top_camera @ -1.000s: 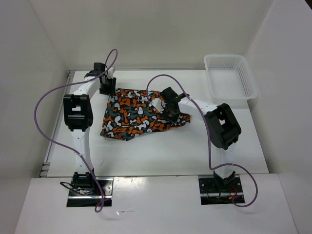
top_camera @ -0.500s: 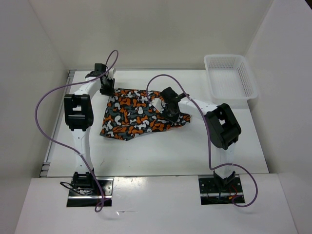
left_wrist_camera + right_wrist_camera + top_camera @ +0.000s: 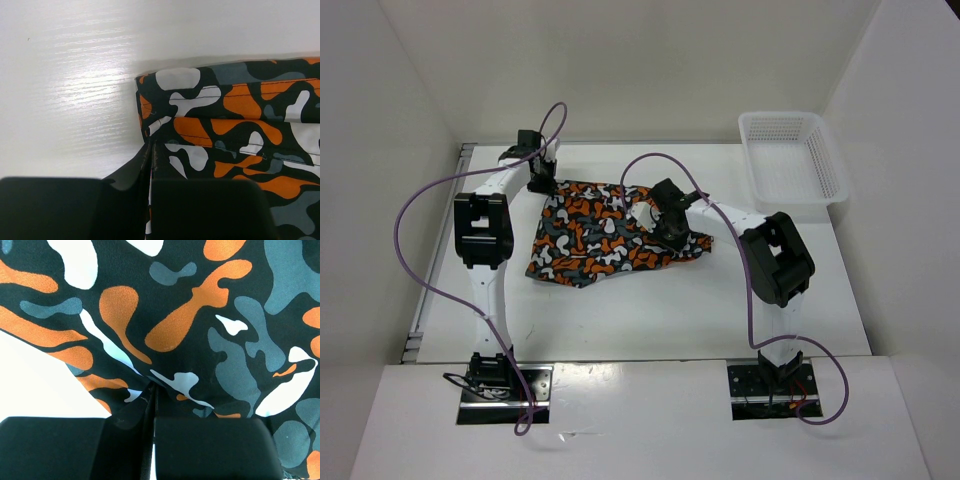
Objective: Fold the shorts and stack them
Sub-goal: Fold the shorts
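Note:
The shorts (image 3: 603, 236), printed in orange, white, grey and black blotches, lie spread out on the white table between both arms. My left gripper (image 3: 542, 184) is at their far left corner, and in the left wrist view it (image 3: 151, 146) is shut on the hemmed edge of the shorts (image 3: 240, 112). My right gripper (image 3: 670, 233) rests on the right part of the cloth. In the right wrist view it (image 3: 152, 386) is shut on a pinch of the shorts (image 3: 200, 315), which pucker at the jaws.
A white mesh basket (image 3: 790, 155) stands at the far right corner of the table (image 3: 650, 310). White walls close in the left, back and right sides. Purple cables loop above both arms.
My left gripper has shut on the far left corner of the shorts and shifted a little. The right gripper has stayed shut on the cloth in place.

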`<state>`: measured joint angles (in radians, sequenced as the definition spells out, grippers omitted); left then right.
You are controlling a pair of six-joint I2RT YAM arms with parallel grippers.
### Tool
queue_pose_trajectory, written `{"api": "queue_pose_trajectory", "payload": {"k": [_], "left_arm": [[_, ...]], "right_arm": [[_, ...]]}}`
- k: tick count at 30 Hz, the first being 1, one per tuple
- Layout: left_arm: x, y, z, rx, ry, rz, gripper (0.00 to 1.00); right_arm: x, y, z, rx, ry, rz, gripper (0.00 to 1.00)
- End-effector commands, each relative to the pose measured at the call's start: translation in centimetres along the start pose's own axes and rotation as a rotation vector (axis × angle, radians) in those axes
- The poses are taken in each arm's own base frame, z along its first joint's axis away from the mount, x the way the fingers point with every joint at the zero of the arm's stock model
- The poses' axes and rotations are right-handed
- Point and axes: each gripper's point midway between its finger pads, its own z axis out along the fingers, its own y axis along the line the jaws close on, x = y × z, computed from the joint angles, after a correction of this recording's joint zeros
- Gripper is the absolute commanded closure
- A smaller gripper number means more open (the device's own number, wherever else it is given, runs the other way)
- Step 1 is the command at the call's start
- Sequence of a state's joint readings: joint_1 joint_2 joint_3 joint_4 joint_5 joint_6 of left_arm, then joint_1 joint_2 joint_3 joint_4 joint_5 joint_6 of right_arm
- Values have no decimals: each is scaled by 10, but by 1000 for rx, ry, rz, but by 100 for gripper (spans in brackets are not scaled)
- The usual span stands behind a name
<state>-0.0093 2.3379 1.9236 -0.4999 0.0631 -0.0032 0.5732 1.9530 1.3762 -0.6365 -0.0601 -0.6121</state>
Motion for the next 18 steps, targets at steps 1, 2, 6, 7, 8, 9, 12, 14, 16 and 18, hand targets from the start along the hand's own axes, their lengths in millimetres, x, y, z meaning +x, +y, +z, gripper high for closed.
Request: {"api": "queue_pose_trajectory", "payload": {"k": [1,2,6,7,8,9,12,14,16,18], "left_arm": [[-36,-3,-28,-4,-102,16,100],[-36,-3,-28,-4,-102,16,100],[-45,-5,-38,6,-123,19,100],[-58,-5,-47,3,-157,22,100],[-64,-5,-57,2,-171,24,100],[-67,-6,-63,2,-177,24,100],[-83,-5,-87,-12,-216,27,100],[-90,-7,-99,-4,-232,29,100],[-93,-10,-105,11,-239,32,100],[-102,-12,-112,18,-265,36,100]], "right_arm": [[3,0,-2,-1,6,-13,100],[3,0,-2,-1,7,-13,100],[5,0,1,-6,14,-21,100],[6,-1,0,3,20,-21,100],[6,-1,0,3,20,-21,100],[6,-2,0,3,20,-30,100],[10,-1,2,5,33,-30,100],[10,-1,2,5,33,-30,100],[10,-1,2,5,33,-39,100],[10,-1,2,5,33,-39,100]]}}
